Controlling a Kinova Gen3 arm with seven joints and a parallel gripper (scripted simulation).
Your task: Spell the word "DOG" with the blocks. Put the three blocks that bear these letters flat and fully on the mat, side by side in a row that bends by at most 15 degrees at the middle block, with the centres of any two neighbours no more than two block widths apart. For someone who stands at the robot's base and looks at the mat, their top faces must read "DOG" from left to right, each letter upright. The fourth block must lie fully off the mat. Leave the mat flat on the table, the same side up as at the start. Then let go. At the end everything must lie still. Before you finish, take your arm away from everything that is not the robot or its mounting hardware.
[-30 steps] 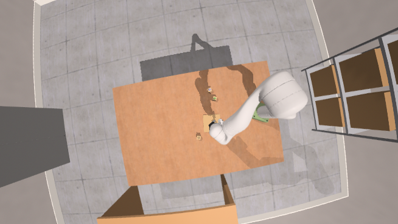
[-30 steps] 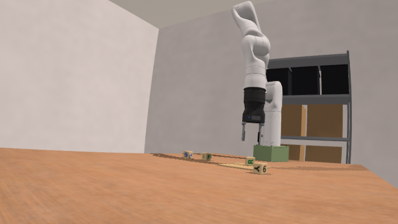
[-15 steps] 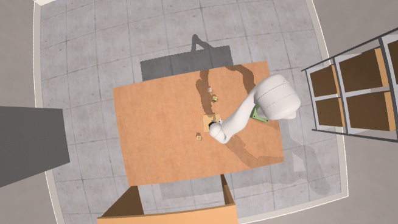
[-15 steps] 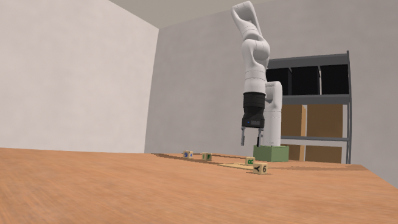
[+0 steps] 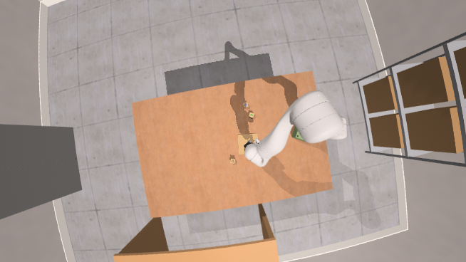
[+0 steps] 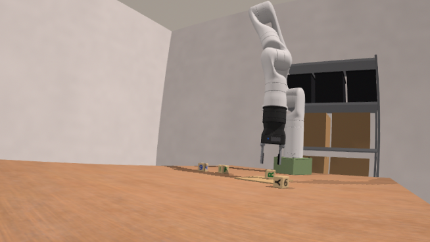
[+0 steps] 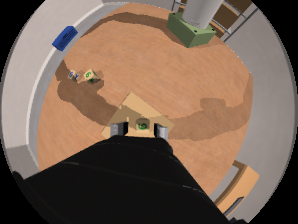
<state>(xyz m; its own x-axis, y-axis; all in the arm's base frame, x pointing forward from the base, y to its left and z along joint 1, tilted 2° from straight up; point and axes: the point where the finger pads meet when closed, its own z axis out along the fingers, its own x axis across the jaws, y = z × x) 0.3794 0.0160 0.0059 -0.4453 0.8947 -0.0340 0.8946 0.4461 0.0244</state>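
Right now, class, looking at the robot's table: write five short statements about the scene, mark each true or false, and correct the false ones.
1. The black gripper hangs above the table with its fingers apart, holding nothing. True.
2. All four small wooden letter blocks lie on the pale flat mat. False: only the block with a green letter sits on it.
3. The block with a black letter and a 6 lies off the mat. True.
4. The white arm stands on a blue base. False: the box-shaped base is green.
5. The grey shelf rack holds brown boxes. True.
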